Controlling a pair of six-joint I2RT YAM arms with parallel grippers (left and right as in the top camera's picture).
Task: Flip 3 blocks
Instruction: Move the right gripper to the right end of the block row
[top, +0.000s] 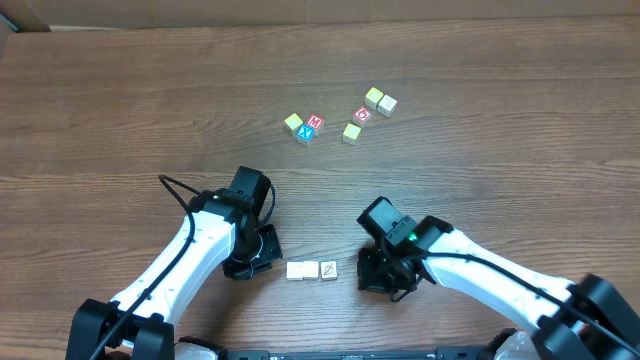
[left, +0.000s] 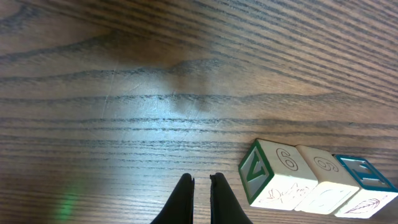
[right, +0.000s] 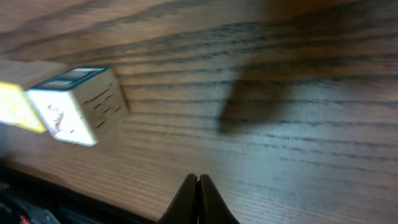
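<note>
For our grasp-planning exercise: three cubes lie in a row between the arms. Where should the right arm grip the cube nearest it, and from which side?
Probably best: grip the end cube on the two faces running along the row, coming from its open right end. Its inner face sits against the neighbour, leaving no finger room. The right gripper is shut and must open first.

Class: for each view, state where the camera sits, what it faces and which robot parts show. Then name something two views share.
Overhead: above the table, looking straight down; left arm, right arm, blocks between.
Left wrist: low on left arm, facing the blocks; shut left claw below.
Right wrist: low on right arm, facing the end block; shut right claw below.
Shared: both wrist views show the teal-sided end block.
</note>
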